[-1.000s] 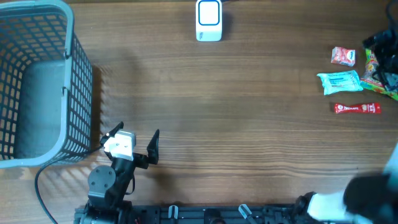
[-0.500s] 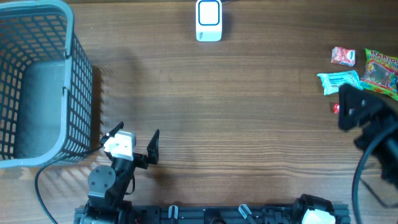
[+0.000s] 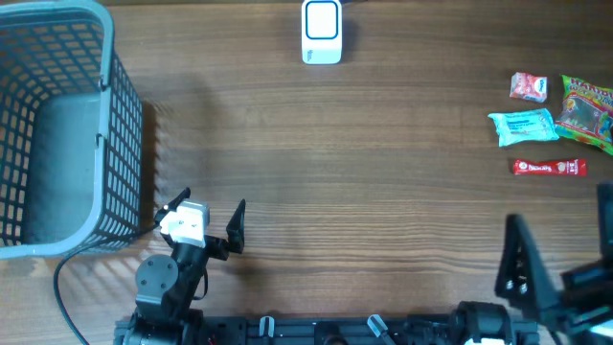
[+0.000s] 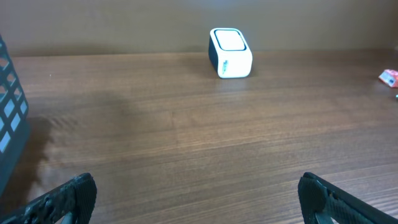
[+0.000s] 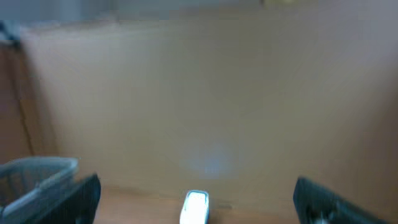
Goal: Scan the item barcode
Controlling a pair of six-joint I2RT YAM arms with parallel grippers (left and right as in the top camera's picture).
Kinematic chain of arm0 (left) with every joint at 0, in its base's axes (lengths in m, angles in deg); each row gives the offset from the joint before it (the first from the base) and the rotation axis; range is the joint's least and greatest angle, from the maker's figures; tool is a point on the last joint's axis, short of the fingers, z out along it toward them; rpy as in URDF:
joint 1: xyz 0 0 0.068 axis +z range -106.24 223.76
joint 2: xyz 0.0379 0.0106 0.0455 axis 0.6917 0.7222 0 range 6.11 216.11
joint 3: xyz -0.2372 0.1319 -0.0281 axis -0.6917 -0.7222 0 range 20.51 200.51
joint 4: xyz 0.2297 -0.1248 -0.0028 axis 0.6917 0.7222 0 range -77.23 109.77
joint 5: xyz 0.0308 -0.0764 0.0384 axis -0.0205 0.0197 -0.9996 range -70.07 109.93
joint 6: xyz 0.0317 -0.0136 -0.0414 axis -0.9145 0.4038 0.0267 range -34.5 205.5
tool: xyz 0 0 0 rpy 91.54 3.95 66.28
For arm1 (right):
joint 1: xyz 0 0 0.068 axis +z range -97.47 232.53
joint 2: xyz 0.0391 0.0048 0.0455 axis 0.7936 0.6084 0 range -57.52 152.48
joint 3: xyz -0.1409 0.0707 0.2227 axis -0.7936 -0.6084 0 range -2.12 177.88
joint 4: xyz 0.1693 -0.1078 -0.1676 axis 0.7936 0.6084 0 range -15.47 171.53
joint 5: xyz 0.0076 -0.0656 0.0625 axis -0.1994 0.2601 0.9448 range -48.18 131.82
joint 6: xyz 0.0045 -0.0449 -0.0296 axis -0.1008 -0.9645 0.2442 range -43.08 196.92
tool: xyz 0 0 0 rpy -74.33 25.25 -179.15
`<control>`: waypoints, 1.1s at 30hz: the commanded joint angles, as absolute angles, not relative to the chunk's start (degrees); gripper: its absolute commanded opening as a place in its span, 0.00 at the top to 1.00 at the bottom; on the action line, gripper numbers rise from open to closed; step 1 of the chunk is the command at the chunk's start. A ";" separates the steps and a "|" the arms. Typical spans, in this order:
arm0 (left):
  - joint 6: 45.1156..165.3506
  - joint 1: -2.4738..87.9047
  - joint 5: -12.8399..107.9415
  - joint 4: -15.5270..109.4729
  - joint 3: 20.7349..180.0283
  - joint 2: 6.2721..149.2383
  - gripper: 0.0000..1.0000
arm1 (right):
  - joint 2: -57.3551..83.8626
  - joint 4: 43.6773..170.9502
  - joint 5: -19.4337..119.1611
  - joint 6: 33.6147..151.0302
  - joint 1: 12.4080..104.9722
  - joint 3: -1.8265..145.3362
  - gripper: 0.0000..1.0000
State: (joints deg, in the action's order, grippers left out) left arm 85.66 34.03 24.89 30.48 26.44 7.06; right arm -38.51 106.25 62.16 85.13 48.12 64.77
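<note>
A white scanner with a blue face [image 3: 322, 31] stands at the far middle of the table; the left wrist view shows the scanner [image 4: 231, 52] ahead, and the blurred right wrist view shows the scanner [image 5: 196, 208] low in the centre. Four items lie at the right: a small red-and-white packet [image 3: 529, 86], a teal packet [image 3: 523, 126], a red stick pack [image 3: 548, 167] and a colourful bag [image 3: 586, 113]. My left gripper [image 3: 212, 198] [image 4: 196, 199] is open and empty at the front left. My right gripper [image 3: 560, 230] [image 5: 196, 186] is open, empty and raised at the front right.
A grey mesh basket [image 3: 105, 96] fills the far left corner, and its wall [image 4: 9, 106] borders the left wrist view. The basket [image 5: 37, 171] also shows at the lower left of the right wrist view. A black cable [image 3: 59, 287] runs by the left arm's base.
The right arm swept from over the items at the right edge back to the front right corner, uncovering the red stick pack. The left arm has not moved.
</note>
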 commanded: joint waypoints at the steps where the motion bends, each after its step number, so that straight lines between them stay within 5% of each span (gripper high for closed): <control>1: 86.18 34.29 24.36 30.31 25.96 6.97 0.00 | -44.96 95.81 61.11 84.83 50.77 50.54 0.00; 12: 86.18 34.29 24.36 30.33 25.96 6.97 0.00 | -57.31 65.95 54.01 86.09 56.34 16.99 0.00; 25: 86.18 34.29 24.36 30.31 25.96 6.97 0.00 | -57.33 52.99 46.03 85.92 56.49 -1.06 0.00; 33: 86.18 34.29 24.36 30.33 25.96 6.97 0.00 | -57.36 58.15 44.96 79.65 56.49 -1.83 0.00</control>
State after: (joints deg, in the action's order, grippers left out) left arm 85.66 34.05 24.86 30.50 26.44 7.06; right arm -56.55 55.81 46.25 83.08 56.14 -1.76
